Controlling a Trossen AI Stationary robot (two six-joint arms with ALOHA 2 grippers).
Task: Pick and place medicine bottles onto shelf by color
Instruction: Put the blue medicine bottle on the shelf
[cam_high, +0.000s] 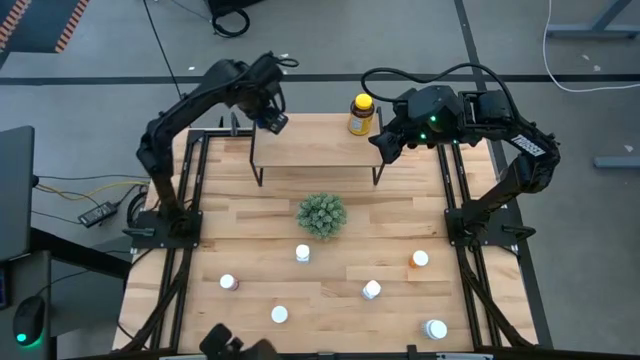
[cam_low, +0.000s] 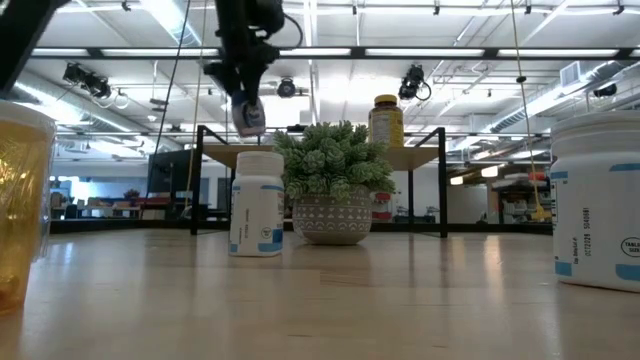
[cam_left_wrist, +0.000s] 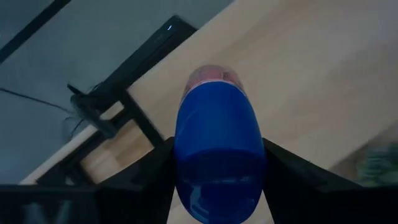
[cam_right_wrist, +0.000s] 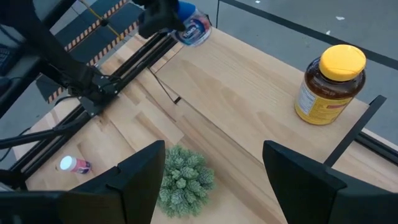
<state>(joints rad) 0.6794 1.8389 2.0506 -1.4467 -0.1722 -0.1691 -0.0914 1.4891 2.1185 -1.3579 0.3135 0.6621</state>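
Note:
My left gripper (cam_high: 272, 120) is shut on a blue medicine bottle (cam_left_wrist: 217, 149) above the left end of the shelf (cam_high: 315, 150), a small light-wood board on thin black legs. A large amber bottle with a yellow cap (cam_right_wrist: 329, 81) stands on its base at the shelf's far right corner. My right gripper (cam_right_wrist: 212, 149) hangs open over the shelf's right end, near the amber bottle, and touches nothing. Several white-capped bottles stand on the near half of the table, among them a white one (cam_high: 303, 254) and an orange one (cam_high: 420, 259). My left gripper pinches the blue bottle's cap between its two fingers (cam_left_wrist: 152, 168), one on each side, coming from above and pointing down. The bottle runs along the fingers and hangs slightly tilted below them (cam_low: 248, 116), lifted clear of the shelf board.
A green spiky plant ball in a pot (cam_high: 321, 215) sits mid-table just in front of the shelf. More bottles are spread near the near edge (cam_high: 229, 283) (cam_high: 371, 290) (cam_high: 436, 329). The shelf board between the two grippers is bare but for the amber bottle. Black rails (cam_high: 190, 200) run along both table sides.

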